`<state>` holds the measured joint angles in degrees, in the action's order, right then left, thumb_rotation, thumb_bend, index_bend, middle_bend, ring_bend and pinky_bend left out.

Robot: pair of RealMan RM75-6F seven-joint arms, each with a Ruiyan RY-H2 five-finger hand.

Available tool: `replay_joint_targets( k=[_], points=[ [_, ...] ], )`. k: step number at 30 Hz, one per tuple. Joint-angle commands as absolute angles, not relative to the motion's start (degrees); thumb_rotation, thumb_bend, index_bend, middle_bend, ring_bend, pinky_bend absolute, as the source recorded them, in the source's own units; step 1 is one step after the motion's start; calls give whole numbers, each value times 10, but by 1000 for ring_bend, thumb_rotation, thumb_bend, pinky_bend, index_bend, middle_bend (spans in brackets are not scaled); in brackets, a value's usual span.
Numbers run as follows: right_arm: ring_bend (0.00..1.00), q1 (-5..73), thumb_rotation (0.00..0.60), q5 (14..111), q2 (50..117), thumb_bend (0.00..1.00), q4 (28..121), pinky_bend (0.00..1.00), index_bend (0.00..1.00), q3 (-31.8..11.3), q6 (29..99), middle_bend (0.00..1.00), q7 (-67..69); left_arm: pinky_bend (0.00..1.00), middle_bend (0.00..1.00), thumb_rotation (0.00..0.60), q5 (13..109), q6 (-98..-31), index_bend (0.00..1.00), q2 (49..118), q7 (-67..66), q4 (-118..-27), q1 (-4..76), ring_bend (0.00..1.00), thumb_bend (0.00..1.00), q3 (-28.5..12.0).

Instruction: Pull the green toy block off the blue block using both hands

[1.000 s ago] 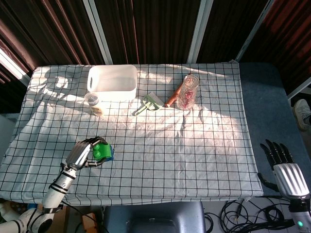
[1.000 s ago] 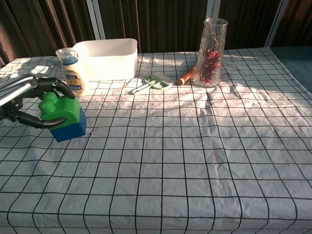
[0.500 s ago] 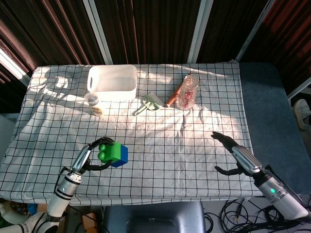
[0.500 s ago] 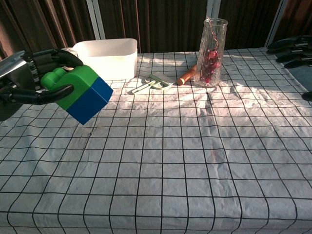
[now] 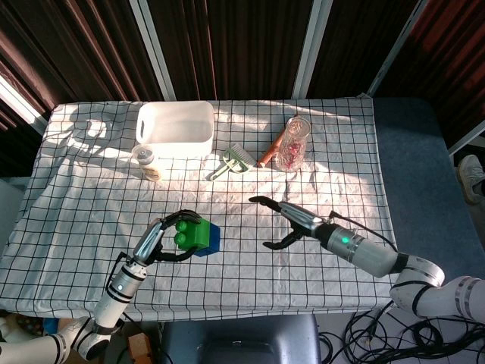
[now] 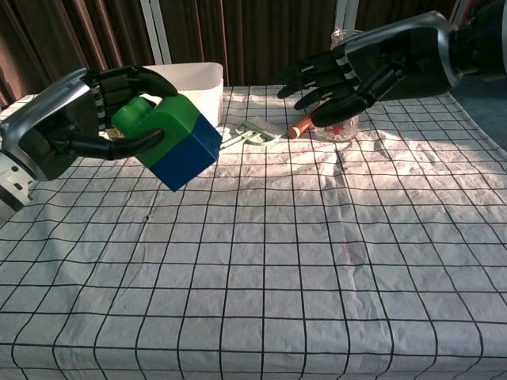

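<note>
The left robot hand is holding the green block, joined to the blue block, above the desk; the right robot hand is spreading wide, holding nothing.

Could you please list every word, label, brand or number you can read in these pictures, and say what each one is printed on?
None can be read.
The small bottle beside the white bin carries a label, but its print is too small and blurred to read here.
The green block, the blue block, the glass vase and the checked cloth show no text.
</note>
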<state>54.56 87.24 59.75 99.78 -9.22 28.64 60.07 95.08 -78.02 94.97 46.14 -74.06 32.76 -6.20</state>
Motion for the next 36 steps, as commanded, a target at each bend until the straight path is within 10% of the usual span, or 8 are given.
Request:
replay_joint_targets(
  k=[1, 28, 36],
  points=[
    [0, 571, 600, 846, 611, 216, 1007, 0, 0, -105, 258, 0, 562, 783, 774, 600, 952, -779, 718, 948, 461, -743, 333, 705, 682, -63],
    [0, 596, 600, 629, 731, 216, 1020, 0, 0, -123, 293, 3, 332, 776, 775, 600, 951, -782, 718, 950, 425, -770, 355, 704, 681, -60],
    [183, 594, 600, 578, 762, 217, 1009, 59, 304, -125, 321, 255, 289, 775, 775, 600, 949, -785, 718, 952, 420, -773, 357, 704, 682, -59]
  ],
)
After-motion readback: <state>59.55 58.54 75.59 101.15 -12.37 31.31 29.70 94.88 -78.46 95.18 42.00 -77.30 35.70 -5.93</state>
